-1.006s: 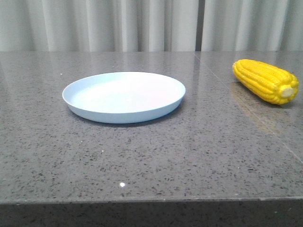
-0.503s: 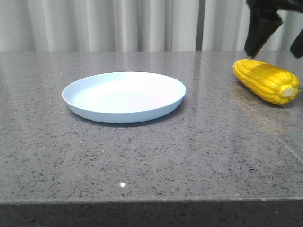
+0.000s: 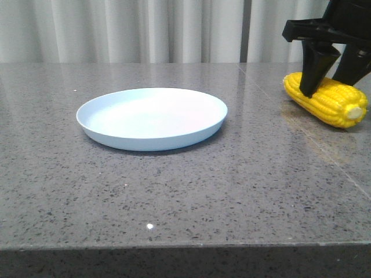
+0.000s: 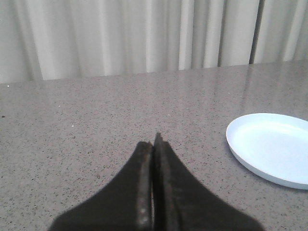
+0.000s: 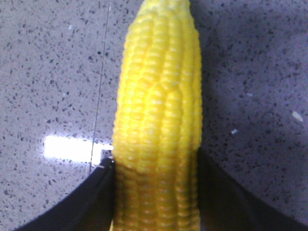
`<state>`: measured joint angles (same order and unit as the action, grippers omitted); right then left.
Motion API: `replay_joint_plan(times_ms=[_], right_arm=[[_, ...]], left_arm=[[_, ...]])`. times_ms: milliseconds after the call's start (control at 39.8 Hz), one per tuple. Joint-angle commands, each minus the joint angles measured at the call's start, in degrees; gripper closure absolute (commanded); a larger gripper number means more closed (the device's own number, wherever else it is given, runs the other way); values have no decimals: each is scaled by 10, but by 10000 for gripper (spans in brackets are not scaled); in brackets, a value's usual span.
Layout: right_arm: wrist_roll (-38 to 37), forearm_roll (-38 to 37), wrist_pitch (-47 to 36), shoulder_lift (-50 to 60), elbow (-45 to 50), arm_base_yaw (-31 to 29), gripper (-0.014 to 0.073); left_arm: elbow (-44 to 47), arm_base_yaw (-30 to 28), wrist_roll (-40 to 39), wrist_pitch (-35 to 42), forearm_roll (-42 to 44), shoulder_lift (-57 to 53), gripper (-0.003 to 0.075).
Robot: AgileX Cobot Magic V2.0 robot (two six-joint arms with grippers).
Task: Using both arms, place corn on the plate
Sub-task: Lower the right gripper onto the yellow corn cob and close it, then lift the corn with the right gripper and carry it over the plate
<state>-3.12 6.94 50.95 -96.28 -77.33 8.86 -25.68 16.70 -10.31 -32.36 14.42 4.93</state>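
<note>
The yellow corn (image 3: 333, 104) lies on the grey table at the far right, its pale stub end toward the front. My right gripper (image 3: 328, 87) has come down over it, one black finger (image 3: 313, 72) on each side. In the right wrist view the corn (image 5: 159, 110) fills the gap between the fingers and both press against its sides. The corn rests on the table. The light-blue plate (image 3: 152, 139) sits empty left of centre. My left gripper (image 4: 154, 143) is shut and empty over bare table, with the plate (image 4: 240, 149) off to its side. It is out of the front view.
White curtains hang behind the table. A thin seam (image 3: 324, 147) runs through the tabletop near the corn. The table's front edge (image 3: 185, 246) is close to the camera.
My right gripper came into view from above and dropped onto the corn, and its fingers now clasp it. The corn shifted very slightly. The plate has not moved.
</note>
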Motion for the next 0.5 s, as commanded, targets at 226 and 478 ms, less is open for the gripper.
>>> replay_joint_plan(times_ms=[226,478], right_arm=[[1,7,-4,51,-40,-1,370],[-86,-14,37,83,-97,65,370]], left_arm=[[-13,-1,-5,44,4,8,741],[-13,-1,-5,44,4,8,741]])
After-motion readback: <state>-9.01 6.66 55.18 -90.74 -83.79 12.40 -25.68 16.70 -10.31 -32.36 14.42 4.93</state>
